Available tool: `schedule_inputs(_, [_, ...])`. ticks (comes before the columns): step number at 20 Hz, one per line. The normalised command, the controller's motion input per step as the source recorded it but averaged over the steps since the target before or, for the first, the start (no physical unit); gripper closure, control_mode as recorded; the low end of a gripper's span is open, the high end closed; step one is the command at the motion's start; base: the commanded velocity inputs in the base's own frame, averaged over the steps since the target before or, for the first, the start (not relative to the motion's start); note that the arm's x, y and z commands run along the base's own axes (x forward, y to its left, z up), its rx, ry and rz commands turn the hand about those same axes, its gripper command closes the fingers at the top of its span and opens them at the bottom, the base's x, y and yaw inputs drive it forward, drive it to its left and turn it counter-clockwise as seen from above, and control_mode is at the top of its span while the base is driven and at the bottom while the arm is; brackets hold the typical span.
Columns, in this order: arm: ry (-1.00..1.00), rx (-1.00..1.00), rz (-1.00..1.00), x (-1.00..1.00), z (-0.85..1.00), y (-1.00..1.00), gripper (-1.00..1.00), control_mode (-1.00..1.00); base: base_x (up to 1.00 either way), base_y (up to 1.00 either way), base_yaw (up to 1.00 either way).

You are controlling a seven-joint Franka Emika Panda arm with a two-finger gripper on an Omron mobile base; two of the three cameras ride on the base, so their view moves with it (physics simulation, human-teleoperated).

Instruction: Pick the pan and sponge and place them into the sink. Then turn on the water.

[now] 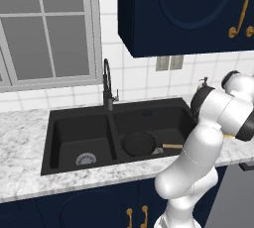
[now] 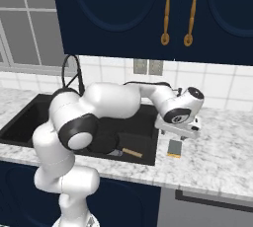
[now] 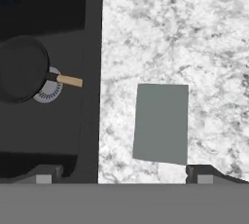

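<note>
- The sink is set into the marble counter; no stream runs from the faucet.
- The pan already lies in the right basin, over its drain, with its wooden handle pointing toward the counter side where the sponge waits.
- The sponge lies flat on the counter just beside the sink's right rim, scouring side up.
- The gripper hangs directly above the sponge, jaws spread wide and holding nothing.
- In the hand view the sponge's long axis runs across the line between the two fingertips, and it sits off toward one of them, so a small sideways shift before descending looks needed.
</note>
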Motion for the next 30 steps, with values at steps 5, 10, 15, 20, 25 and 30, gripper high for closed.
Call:
schedule_inputs(5, [0.09, -0.24, 0.00, 0.17, -0.10, 0.30, -1.00, -1.00, 0.00, 0.00, 0.00])
schedule_inputs(10, [0.06, -0.14, 0.03, 0.28, -0.10, 0.32, -1.00, -1.00, 0.00, 0.00, 0.00])
schedule_inputs(15, [0.05, 0.00, 0.09, 0.03, -0.07, -0.09, -1.00, -1.00, 0.00, 0.00, 0.00])
schedule_inputs(20, [0.00, 0.00, 0.13, 0.00, -0.06, -0.33, -1.00, -1.00, 0.00, 0.00, 0.00])
schedule_inputs(25, [0.00, 0.00, 0.12, 0.00, -0.02, -0.31, -1.00, -1.00, 0.00, 0.00, 0.00])
schedule_inputs(30, [0.00, 0.00, 0.06, 0.00, -0.16, -0.01, -1.00, -1.00, 0.00, 0.00, 0.00])
